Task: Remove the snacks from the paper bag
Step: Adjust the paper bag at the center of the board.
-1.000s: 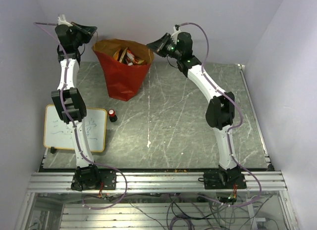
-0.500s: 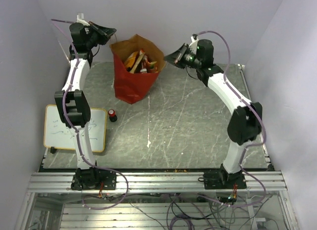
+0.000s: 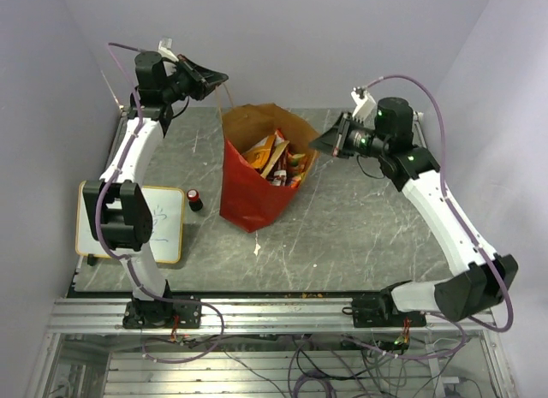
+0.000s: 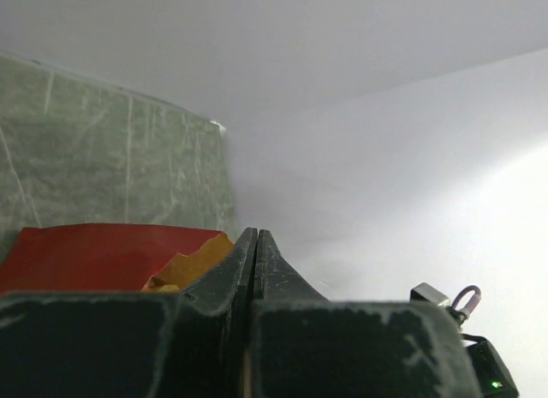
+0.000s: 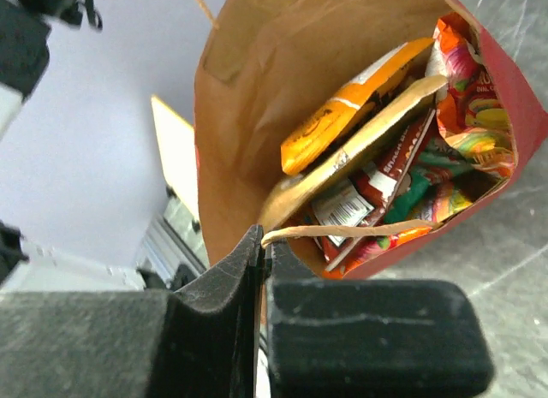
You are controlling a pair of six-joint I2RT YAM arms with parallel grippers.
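Observation:
The paper bag (image 3: 251, 188), red outside and brown inside, hangs tilted between my two grippers over the middle of the table, its mouth open upward. The snacks (image 3: 276, 158) lie inside it. In the right wrist view they show as an orange packet (image 5: 342, 115), a red packet (image 5: 390, 180) and a multicoloured bag (image 5: 471, 98). My right gripper (image 3: 315, 146) (image 5: 263, 240) is shut on one thin cord handle (image 5: 342, 231) at the bag's right rim. High at the back left, my left gripper (image 3: 224, 76) (image 4: 255, 237) is shut on the other cord, above the bag (image 4: 103, 257).
A yellow-framed whiteboard (image 3: 128, 222) lies at the left edge of the table. A small red-and-black cylinder (image 3: 195, 199) stands just right of it, close to the bag's left side. Walls close in behind and on both sides.
Both arms have swung right and toward the near side, carrying the bag from the back left to the middle of the table. The bag now leans more.

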